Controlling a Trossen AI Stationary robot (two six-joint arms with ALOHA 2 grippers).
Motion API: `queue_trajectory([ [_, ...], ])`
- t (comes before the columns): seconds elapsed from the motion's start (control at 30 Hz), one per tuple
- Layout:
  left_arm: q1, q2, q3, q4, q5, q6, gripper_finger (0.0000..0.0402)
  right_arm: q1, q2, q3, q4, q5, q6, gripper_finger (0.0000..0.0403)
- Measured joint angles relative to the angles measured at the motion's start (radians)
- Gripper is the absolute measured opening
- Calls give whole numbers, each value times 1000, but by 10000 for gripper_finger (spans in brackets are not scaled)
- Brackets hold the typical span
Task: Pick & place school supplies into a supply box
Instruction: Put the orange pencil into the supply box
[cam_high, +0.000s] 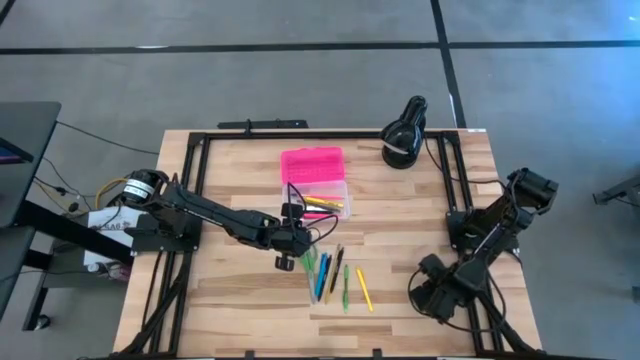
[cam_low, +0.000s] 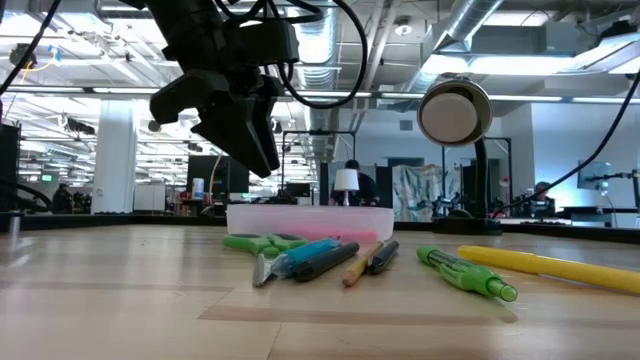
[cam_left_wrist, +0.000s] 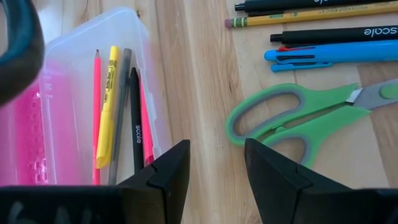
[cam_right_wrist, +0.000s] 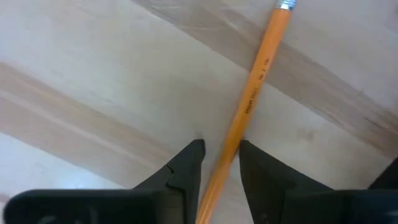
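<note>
Looking down from high view: left gripper (cam_high: 290, 252) hangs over tabletop (cam_high: 230, 290) centre, supply box (cam_high: 318, 195) at 1 o'clock of it, loose pens (cam_high: 330, 275) at 4 o'clock; right gripper (cam_high: 428, 292) low right. Low view: scissors (cam_low: 262, 243) lie beside box. Left wrist: jaws apart, empty, btwn box & scissors. Right wrist: jaws straddle an orange pencil (cam_right_wrist: 255, 93), narrow gap; can't tell if clamped.
</note>
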Motion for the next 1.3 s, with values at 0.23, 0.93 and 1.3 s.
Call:
queue_trajectory([
  [0.23, 0, 0, 0, -4, 0, -6, 148, -11, 0, 0, 16, 9, -43, 48],
  [0.93, -10, 0, 0, -24, 0, -45, 148, -116, 1, 0, 82, 33, -294, 24],
  [1.3, -129, 0, -29, -67, -102, -134, 148, -287, 2, -1, 191, 89, -618, 12],
])
